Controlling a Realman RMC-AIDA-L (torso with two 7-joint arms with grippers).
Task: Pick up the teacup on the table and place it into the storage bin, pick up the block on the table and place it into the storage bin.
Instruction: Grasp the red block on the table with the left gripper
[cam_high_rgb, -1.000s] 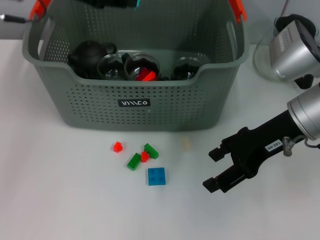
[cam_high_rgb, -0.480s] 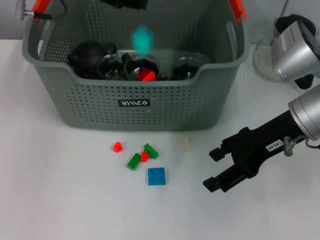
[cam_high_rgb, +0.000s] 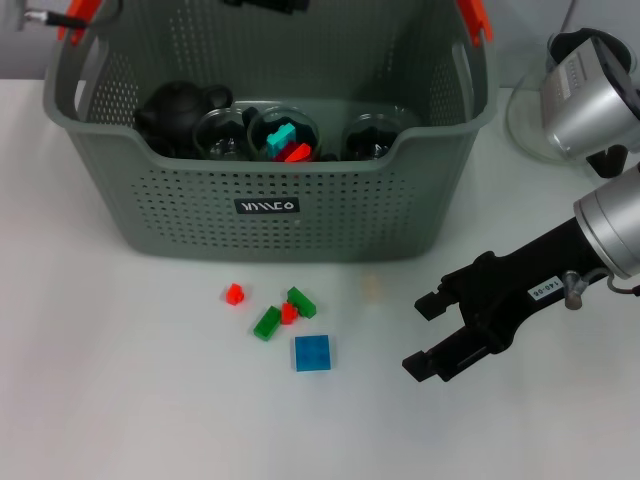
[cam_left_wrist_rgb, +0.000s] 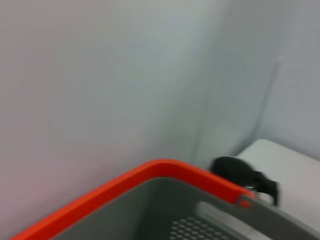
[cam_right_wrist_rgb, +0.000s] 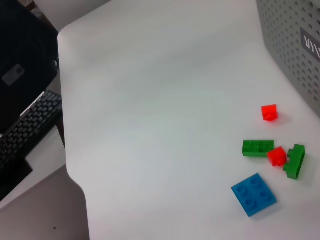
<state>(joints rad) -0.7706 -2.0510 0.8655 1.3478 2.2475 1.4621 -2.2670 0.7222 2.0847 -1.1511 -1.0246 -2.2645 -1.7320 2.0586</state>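
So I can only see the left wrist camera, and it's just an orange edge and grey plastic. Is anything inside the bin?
Observer: Yes. From the head camera, the storage bin holds a black teapot, glass cups and a teal block lying in one cup.
Operator: Are there blocks on the table too?
Observer: Five, in front of the bin: one blue block, two green blocks and two red blocks.
Operator: Where are the arms?
Observer: The right tool is open and empty over the table, to the right of those blocks. The left tool only just shows at the head picture's top edge, above the bin.
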